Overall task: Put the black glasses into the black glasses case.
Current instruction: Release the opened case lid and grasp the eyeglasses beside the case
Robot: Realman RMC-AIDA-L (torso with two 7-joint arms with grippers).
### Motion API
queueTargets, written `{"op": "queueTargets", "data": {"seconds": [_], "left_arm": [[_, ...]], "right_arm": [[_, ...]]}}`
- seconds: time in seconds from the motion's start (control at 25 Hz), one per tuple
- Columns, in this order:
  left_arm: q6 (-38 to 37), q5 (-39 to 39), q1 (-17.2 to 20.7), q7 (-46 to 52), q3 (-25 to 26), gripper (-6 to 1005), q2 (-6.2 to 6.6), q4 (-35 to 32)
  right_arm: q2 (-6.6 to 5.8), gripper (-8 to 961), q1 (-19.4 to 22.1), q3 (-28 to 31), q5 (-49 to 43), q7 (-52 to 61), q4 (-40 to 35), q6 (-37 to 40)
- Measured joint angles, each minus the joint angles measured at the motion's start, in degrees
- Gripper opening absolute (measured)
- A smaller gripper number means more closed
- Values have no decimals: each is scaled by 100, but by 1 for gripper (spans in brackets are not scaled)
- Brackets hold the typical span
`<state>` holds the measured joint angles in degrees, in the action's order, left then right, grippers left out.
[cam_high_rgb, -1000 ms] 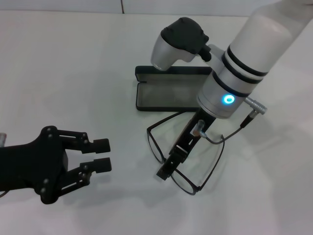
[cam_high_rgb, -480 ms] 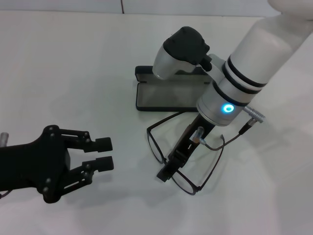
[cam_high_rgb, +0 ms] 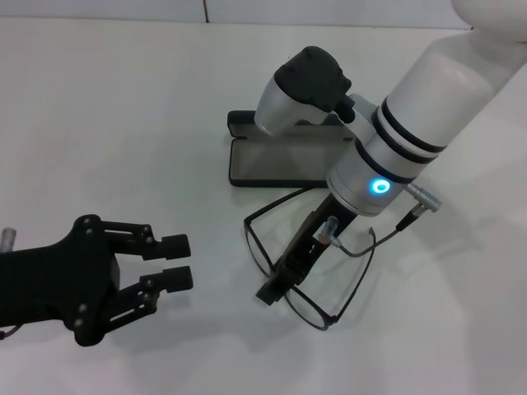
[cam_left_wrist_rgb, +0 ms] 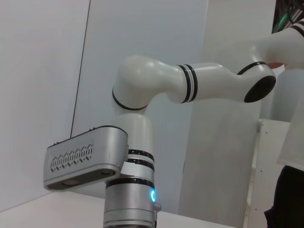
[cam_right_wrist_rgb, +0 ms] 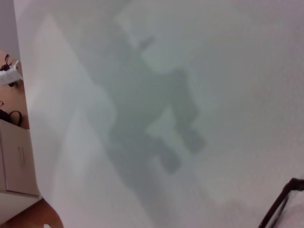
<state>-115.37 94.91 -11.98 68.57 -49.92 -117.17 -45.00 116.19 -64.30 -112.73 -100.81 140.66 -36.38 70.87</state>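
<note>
Right gripper (cam_high_rgb: 276, 288) is down at the glasses (cam_high_rgb: 309, 259), its dark fingers reaching across the front of the frame, near the bridge. Whether it has clamped on the frame or only hovers at it, I cannot tell; the arm hides much of the contact. The glasses lie unfolded on the white worktop (cam_high_rgb: 123, 107), temples pointing toward the case (cam_high_rgb: 280, 156), which sits just beyond them, open, grey lining up, partly covered by the wrist camera housing. In the right wrist view only a dark sliver of frame (cam_right_wrist_rgb: 280, 209) shows at the edge, clear of the arm's shadow.

Left gripper (cam_high_rgb: 169, 263) hangs off to the left, well apart from both things, fingers spread with a small gap, holding nothing.

By my judgement the task is early: the case is ready, but the glasses are not yet lifted, folded or put inside.
</note>
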Motion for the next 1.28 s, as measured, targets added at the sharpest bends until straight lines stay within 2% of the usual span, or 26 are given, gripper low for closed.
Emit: {"op": "queueTargets", "data": {"seconds": [0.44, 0.56, 0.88, 1.08, 1.28], "left_arm": [[0, 51, 16, -9, 0, 273, -21, 4], [2, 53, 40, -30, 0, 273, -26, 9], [0, 54, 73, -72, -29, 273, -24, 14], [-3, 54, 73, -78, -39, 272, -24, 82], [-13, 54, 78, -80, -38, 272, -24, 88]], "right_arm": [[0, 434, 67, -4, 49, -13, -1, -28], [0, 326, 69, -4, 54, -12, -1, -19], [0, 291, 167, -17, 72, -5, -64, 15], [0, 260, 208, -232, 252, -3, -99, -9], [0, 234, 376, -305, 249, -1, -391, -24]]}}
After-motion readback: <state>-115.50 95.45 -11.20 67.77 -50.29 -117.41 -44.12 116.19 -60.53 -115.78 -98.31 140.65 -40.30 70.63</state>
